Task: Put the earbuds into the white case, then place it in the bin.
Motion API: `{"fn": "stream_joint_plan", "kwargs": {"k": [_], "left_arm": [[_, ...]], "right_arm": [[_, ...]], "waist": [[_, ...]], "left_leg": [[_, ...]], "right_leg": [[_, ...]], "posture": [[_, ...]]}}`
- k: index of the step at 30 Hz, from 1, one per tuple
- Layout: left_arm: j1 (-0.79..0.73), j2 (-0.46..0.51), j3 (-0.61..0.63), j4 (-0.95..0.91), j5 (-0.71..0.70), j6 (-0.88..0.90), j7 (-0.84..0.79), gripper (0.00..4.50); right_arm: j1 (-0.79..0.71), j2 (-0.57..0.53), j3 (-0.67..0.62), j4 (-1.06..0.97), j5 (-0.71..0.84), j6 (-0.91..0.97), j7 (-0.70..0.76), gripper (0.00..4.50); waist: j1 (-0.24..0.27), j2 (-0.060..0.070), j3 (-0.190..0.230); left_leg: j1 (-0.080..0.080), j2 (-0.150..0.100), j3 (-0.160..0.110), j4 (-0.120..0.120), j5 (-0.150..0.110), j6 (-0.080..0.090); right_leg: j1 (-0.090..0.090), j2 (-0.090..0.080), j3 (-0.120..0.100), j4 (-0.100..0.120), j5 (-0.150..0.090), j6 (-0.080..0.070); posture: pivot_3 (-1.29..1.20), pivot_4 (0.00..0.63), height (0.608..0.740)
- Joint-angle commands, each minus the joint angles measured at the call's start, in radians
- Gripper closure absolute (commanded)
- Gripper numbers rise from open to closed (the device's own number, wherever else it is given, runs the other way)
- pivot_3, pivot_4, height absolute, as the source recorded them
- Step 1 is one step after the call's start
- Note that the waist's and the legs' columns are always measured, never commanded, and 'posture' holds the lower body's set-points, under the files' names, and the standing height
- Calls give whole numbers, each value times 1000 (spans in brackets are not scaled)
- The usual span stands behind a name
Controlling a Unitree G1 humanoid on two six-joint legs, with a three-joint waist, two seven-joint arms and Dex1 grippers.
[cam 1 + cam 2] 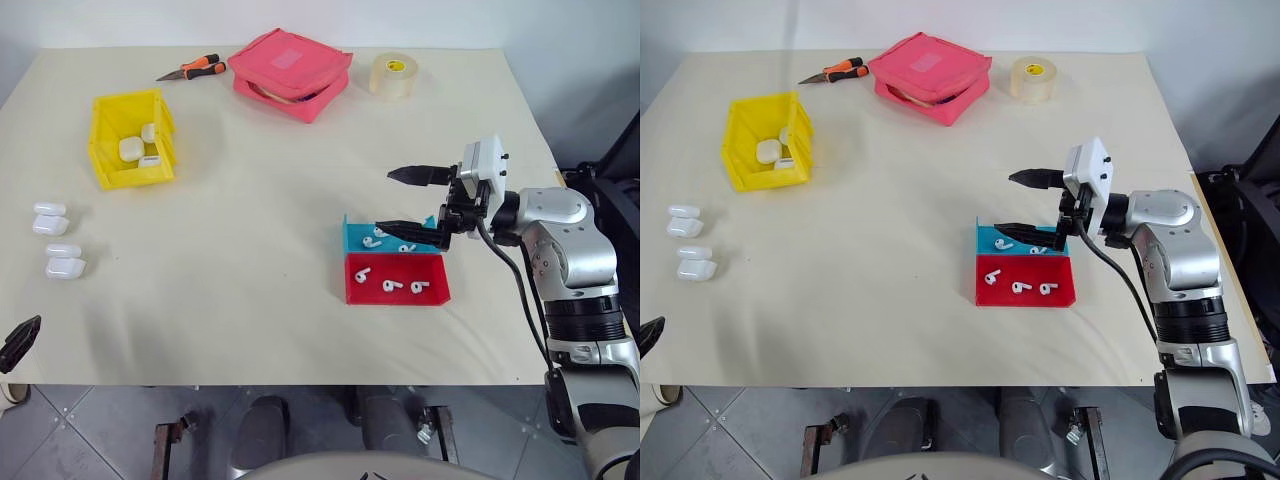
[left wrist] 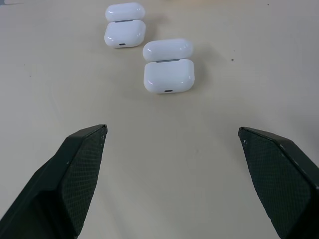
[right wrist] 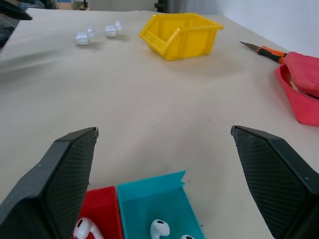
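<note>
Earbuds (image 1: 378,241) lie in the teal tray (image 1: 352,236) and red tray (image 1: 396,293) directly beneath the right gripper (image 1: 398,200), jaws wide apart, empty. Left gripper (image 2: 172,137), jaws apart, empty, faces two open white cases (image 2: 168,75). Bin (image 1: 112,128) stands beyond.

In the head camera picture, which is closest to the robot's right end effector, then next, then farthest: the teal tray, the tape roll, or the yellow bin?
From the right end effector:
1. Teal tray, right beneath it.
2. Tape roll, at the table's far edge.
3. Yellow bin, far across on the left.
</note>
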Motion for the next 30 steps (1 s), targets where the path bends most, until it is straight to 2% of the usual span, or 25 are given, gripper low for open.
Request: {"fn": "stream_joint_plan", "kwargs": {"k": [1, 7, 10, 13, 20, 30], "left_arm": [[-73, 97, -19, 59, 11, 71, 28, 0], [-242, 256, -151, 236, 59, 189, 43, 0], [-343, 344, -282, 336, 118, 236, 45, 0], [-439, 391, -374, 415, 146, 276, 45, 0], [-653, 420, -541, 609, 212, 307, 31, 0], [-767, 410, -635, 687, 255, 327, -5, 0]], "right_arm": [[14, -10, -14, -53, 35, -25, 44, 31], [53, -25, -5, -106, 30, -29, 72, 31], [66, -23, -10, -125, 31, -23, 60, 31], [87, -27, -16, -141, 28, -24, 48, 31], [132, -36, -28, -181, 28, -17, 18, 31], [139, -43, -29, -192, 29, -10, -6, 31]], "waist": [[3, 0, 0], [-1, 0, 0], [-3, 0, 1], [-3, 0, 1], [0, -1, 0], [13, 0, 1]], "left_leg": [[0, 0, -1, 1, 0, 0], [1, 1, 0, 2, -1, 0], [1, 2, 1, 2, -2, -2], [1, 2, 3, 2, -2, -2], [-1, 1, 14, 3, -3, -3], [0, 1, 16, 6, -4, -2]], "right_leg": [[0, 0, -1, 1, 0, 0], [0, 0, -5, 4, -1, -2], [-2, 1, -7, 6, -2, -2], [-4, 1, -9, 8, -2, -3], [-14, -2, -10, 17, -2, -4], [-14, -3, -9, 20, -2, -4]], "posture": [[0, 150, 740], [0, 150, 740], [0, 150, 740], [0, 150, 740], [0, 150, 740], [0, 150, 740]]}}
